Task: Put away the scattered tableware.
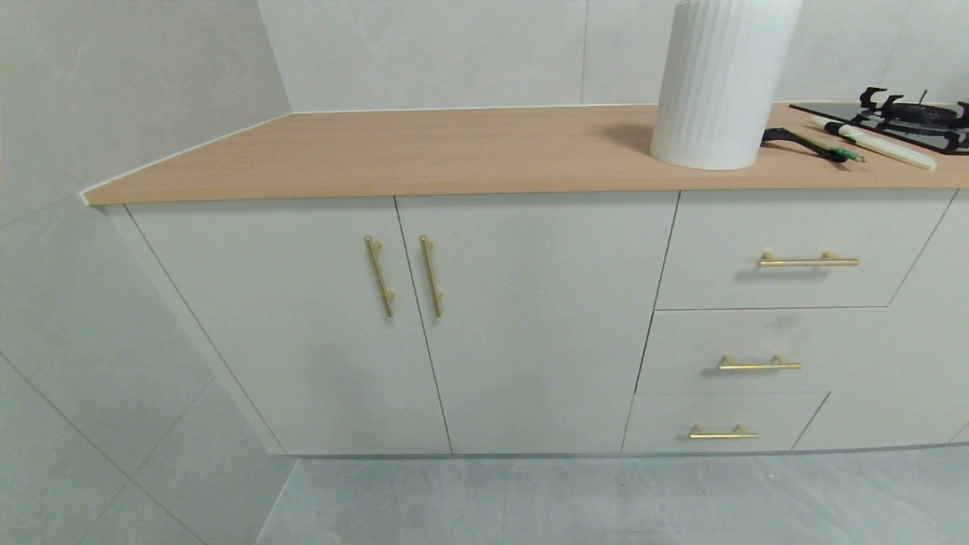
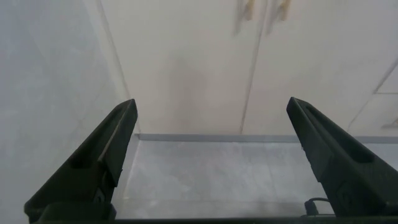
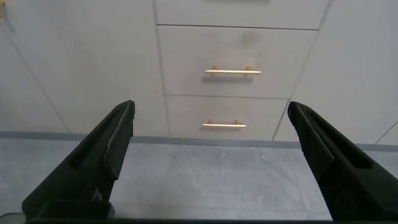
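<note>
Fingers (image 2: 115,155) of left gripper (image 2: 211,165) spread wide, nothing between them, above grey tiled floor (image 2: 211,180) in front of pale double-door cabinet (image 1: 409,325). Right gripper (image 3: 211,165) fingers (image 3: 109,155) also spread, empty, facing lower drawers (image 3: 236,53) with brass bar handles (image 3: 231,71). Scattered tableware lies on light wooden surface (image 1: 416,151), far right: black-handled utensil (image 1: 802,141) and long cream utensil (image 1: 878,144), side by side, just right of tall white ribbed cylinder container (image 1: 719,83), beside black gas burner (image 1: 916,113).
</note>
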